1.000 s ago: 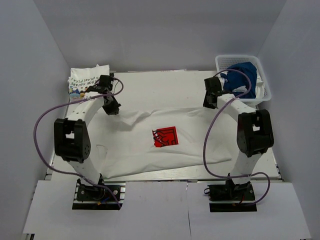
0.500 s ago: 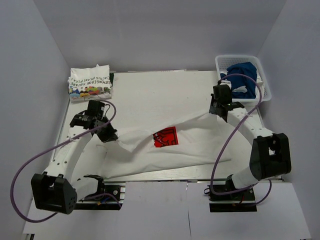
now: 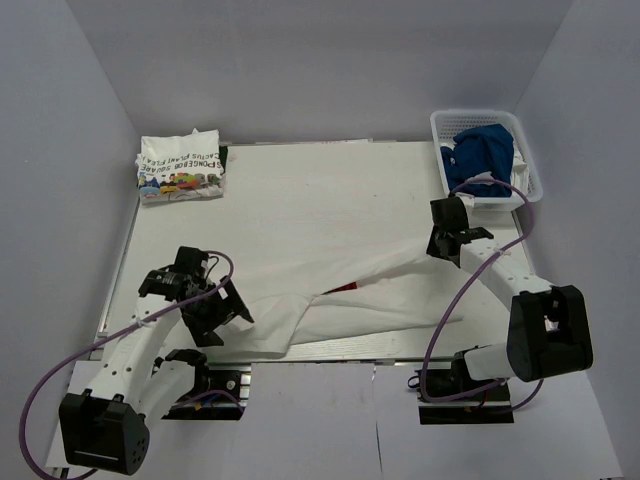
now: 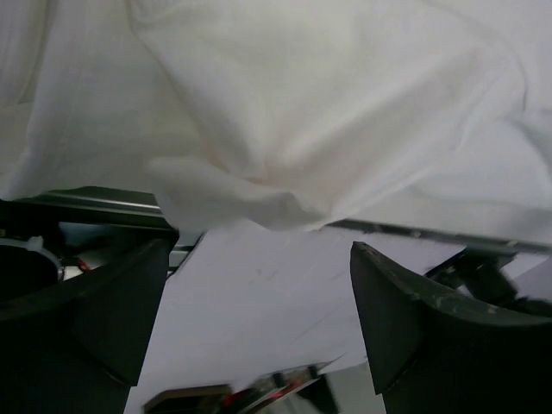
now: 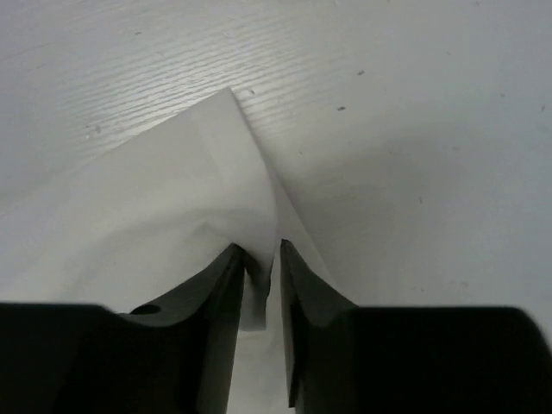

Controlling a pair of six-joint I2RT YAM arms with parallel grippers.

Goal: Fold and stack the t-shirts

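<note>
Evidently the fold across the large white cotton t-shirt with the red print [image 3: 340, 300] is at its laying-down stage: the shirt lies in a long rumpled band across the near half of the pale table [image 3: 320, 190], one layer turned over another so that only a red sliver of the print shows. The left gripper [image 3: 222, 312] hangs at the shirt's near-left end with its jaws spread wide and nothing between them; in its wrist view the dark fingers [image 4: 95, 310] frame a loose lip of cloth [image 4: 233, 198] at the table's near edge. The right gripper [image 3: 440, 243] sits at the far-right end, jaws narrowly apart with a peaked fold of cloth [image 5: 155, 198] between them; whether they actually pinch it I cannot tell. To finish well, that right end wants lowering flat onto the layer beneath with edges matched before letting go, and the left arm should lift straight clear so it drags no cloth over the edge. Sleeves and collar are lost in the wrinkles, and how far the cloth overhangs the table is unclear. Well apart, a folded white tee with colourful cartoon print [image 3: 180, 168] rests at the far-left corner, and a crumpled blue tee [image 3: 480, 150] fills the white plastic basket [image 3: 532, 185] far right.
</note>
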